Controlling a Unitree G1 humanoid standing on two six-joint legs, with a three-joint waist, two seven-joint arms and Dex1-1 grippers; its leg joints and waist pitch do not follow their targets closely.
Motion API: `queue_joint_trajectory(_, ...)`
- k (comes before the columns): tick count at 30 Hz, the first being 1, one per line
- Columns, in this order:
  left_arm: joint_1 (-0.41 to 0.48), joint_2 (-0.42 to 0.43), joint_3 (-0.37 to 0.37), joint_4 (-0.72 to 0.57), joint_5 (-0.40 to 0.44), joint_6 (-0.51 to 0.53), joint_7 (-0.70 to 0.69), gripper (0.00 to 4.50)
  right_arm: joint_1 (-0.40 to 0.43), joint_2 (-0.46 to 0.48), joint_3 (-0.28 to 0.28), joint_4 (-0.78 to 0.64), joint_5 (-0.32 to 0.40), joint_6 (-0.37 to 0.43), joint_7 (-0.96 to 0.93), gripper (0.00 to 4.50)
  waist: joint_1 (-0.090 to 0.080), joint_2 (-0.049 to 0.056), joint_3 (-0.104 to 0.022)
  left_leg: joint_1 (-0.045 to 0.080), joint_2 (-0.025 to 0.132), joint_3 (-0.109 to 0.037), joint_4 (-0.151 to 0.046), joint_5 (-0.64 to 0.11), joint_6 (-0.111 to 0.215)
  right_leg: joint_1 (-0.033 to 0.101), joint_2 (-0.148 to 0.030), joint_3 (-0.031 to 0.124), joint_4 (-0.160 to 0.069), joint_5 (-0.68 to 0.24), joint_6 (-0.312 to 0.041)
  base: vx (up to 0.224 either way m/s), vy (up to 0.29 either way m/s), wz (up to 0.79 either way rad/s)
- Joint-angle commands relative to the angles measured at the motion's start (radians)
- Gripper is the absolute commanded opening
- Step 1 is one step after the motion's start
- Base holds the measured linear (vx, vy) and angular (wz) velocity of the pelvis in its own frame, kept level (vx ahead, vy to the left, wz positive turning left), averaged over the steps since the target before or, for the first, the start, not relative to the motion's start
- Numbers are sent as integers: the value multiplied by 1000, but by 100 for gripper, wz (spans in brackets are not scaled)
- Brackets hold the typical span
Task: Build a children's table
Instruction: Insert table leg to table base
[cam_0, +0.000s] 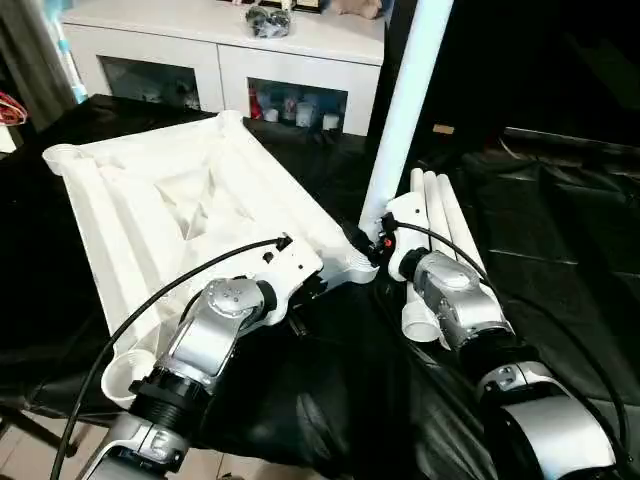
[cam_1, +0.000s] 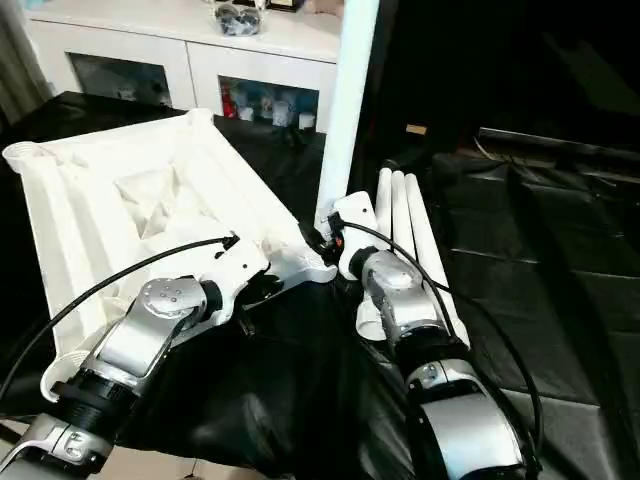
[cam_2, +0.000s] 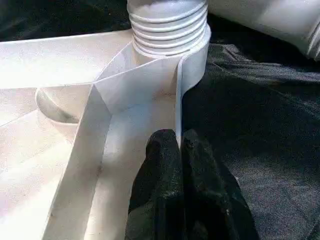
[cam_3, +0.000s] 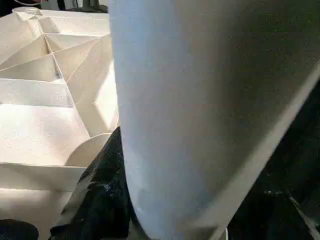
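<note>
The large white plastic rectangular tabletop (cam_0: 190, 215) lies ribbed underside up on the bench (cam_0: 560, 250), which is draped in black cloth. Its long axis runs from the corner nearest the robot's left arm away toward the white cabinet with glass doors (cam_0: 225, 55) at the back of the room. One long white tapered tubular leg (cam_0: 405, 110) stands nearly upright in the round corner socket (cam_1: 318, 262) nearest the right arm, leaning slightly right, its top cut off by the picture edge. Three more white legs (cam_0: 445, 225) lie side by side on the cloth just right of that corner, pointing away from the robot.

The left hand (cam_2: 180, 165) has its black fingers pressed together on the tabletop's thin rim wall just below the socket, where the leg's threaded end (cam_2: 167, 25) sits. The right hand (cam_3: 107, 195) is nearly closed around the base of the standing leg; the leg hides most of its fingers, so contact is hard to judge.
</note>
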Motion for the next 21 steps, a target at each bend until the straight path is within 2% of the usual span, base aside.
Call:
queue_joint_trajectory(1,-27,-31,-19,-92,-41,-36,-18,0,55,50,34,105,-21,64,46,246,1,13,-34,-2,46,-21,-76,-353,0,21,-91,55,-99,-399,-131,0,0,0)
queue_joint_trajectory(5,-21,-16,-23,-95,-50,-42,-45,0,45,44,10,89,7,59,77,280,1,14,-37,-5,46,-19,-74,-317,5,25,-90,56,-92,-330,-153,0,0,0)
queue_joint_trajectory(6,-17,-6,-25,-93,-58,-51,-67,0,46,31,17,66,6,48,102,294,2,14,-43,-7,47,-15,-69,-268,14,27,-86,56,-82,-234,-178,0,0,0)
queue_joint_trajectory(8,-12,3,-27,-91,-68,-68,-92,0,50,18,20,36,11,42,133,306,4,16,-46,-15,46,-13,-65,-207,30,34,-85,55,-72,-145,-196,0,0,0)
queue_joint_trajectory(9,-10,7,-27,-90,-72,-77,-101,0,52,14,20,25,15,43,147,306,4,15,-47,-16,46,-11,-62,-189,35,35,-85,54,-70,-122,-200,0,0,0)
queue_joint_trajectory(10,-5,17,-28,-92,-81,-77,-126,0,62,1,22,-13,23,48,193,325,6,18,-50,-17,44,-10,-57,-152,45,37,-85,55,-63,-64,-213,0,0,0)
queue_joint_trajectory(12,-2,25,-30,-91,-84,-90,-141,0,71,-8,25,-37,28,54,219,338,8,17,-48,-19,44,-8,-56,-132,61,38,-82,54,-58,-20,-224,0,0,0)
queue_joint_trajectory(13,2,44,-39,-85,-91,-113,-181,0,96,-34,36,-100,43,72,288,338,10,19,-48,-18,44,-8,-55,-135,69,40,-83,53,-60,-28,-225,0,0,0)
queue_joint_trajectory(14,2,44,-39,-85,-91,-113,-181,0,96,-34,36,-100,43,72,288,338,12,19,-48,-18,43,-7,-53,-132,74,41,-82,53,-60,-26,-222,0,0,0)
queue_joint_trajectory(15,5,62,-46,-78,-99,-140,-220,0,128,-67,59,-168,51,79,360,338,13,20,-46,-20,45,-8,-54,-129,78,41,-83,54,-60,-31,-224,0,0,0)
queue_joint_trajectory(16,6,70,-48,-76,-106,-147,-243,0,144,-84,70,-199,54,85,397,338,19,23,-46,-17,46,-7,-53,-134,78,40,-84,54,-62,-45,-218,0,0,0)
queue_joint_trajectory(19,6,91,-49,-70,-126,-168,-297,0,183,-130,105,-259,35,69,464,338,23,21,-44,-17,46,-7,-54,-144,75,38,-83,54,-63,-68,-214,0,0,0)
queue_joint_trajectory(20,2,105,-52,-58,-132,-180,-324,0,205,-152,118,-297,32,71,503,338,23,26,-43,-17,46,-7,-54,-151,68,38,-85,54,-65,-84,-216,0,0,0)
queue_joint_trajectory(21,1,111,-53,-53,-134,-185,-335,0,214,-159,122,-312,32,74,519,338,24,24,-41,-17,46,-7,-55,-157,68,38,-84,54,-69,-97,-211,0,0,0)
